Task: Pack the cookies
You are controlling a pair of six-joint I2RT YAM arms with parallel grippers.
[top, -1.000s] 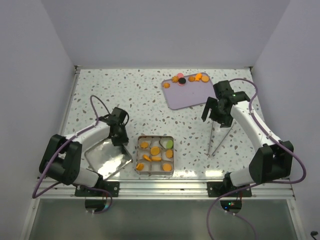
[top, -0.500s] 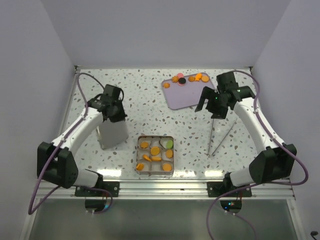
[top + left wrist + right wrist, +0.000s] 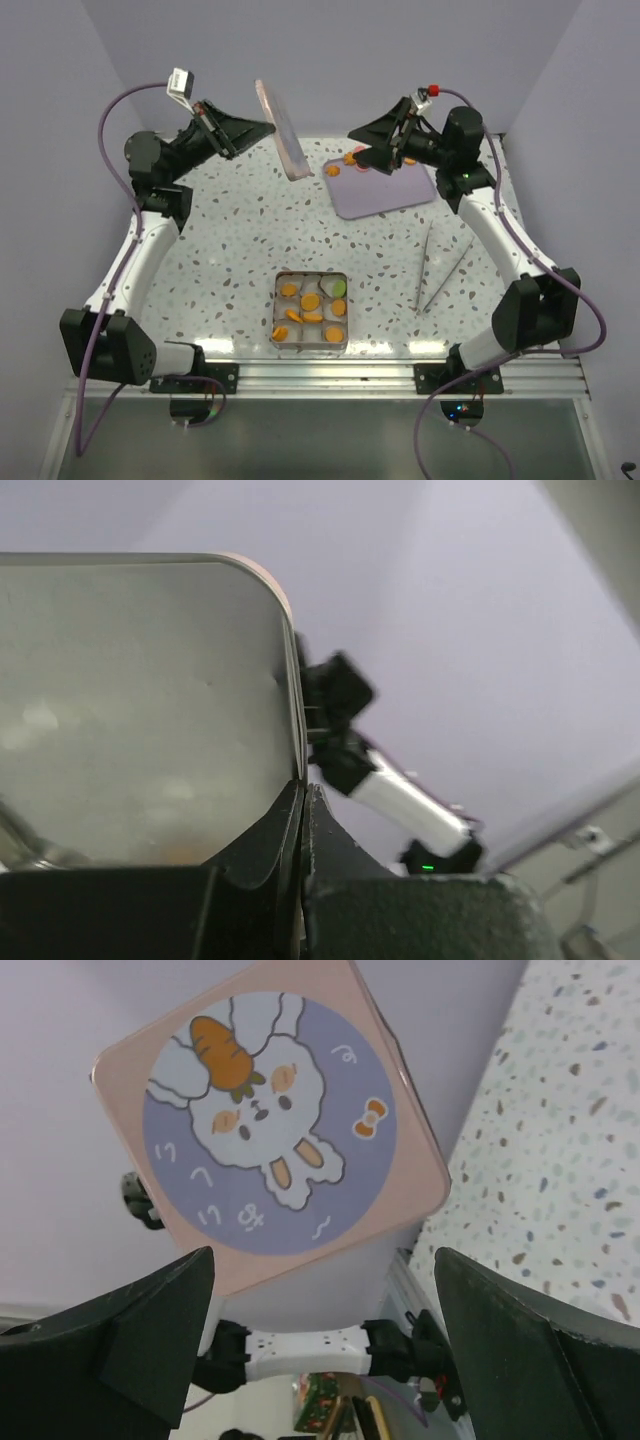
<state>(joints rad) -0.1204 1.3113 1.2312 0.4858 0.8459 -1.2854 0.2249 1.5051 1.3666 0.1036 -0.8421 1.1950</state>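
Orange cookies and a green one (image 3: 340,288) lie in the white paper cups of the square tin (image 3: 277,310) at the table's front. More cookies (image 3: 380,156) sit at the back edge of the lilac tray (image 3: 385,195). High above the table's back, my left gripper (image 3: 262,128) is shut on the edge of the pink tin lid (image 3: 284,135). The left wrist view shows the lid's metal underside (image 3: 140,710) pinched between my left gripper's (image 3: 303,805) fingers. My right gripper (image 3: 358,146) is raised and open, facing the lid's bunny picture (image 3: 270,1120); nothing lies between its fingers (image 3: 130,1345).
Thin metal tongs (image 3: 436,268) lie on the speckled table right of the tin. The lilac walls close in at the back and on both sides. My two arms point at each other above the table's back.
My left gripper closed on the lid, lifted it off the table beside the tin and carried it high to the back. My right arm rose, turned toward it and opened slightly wider.
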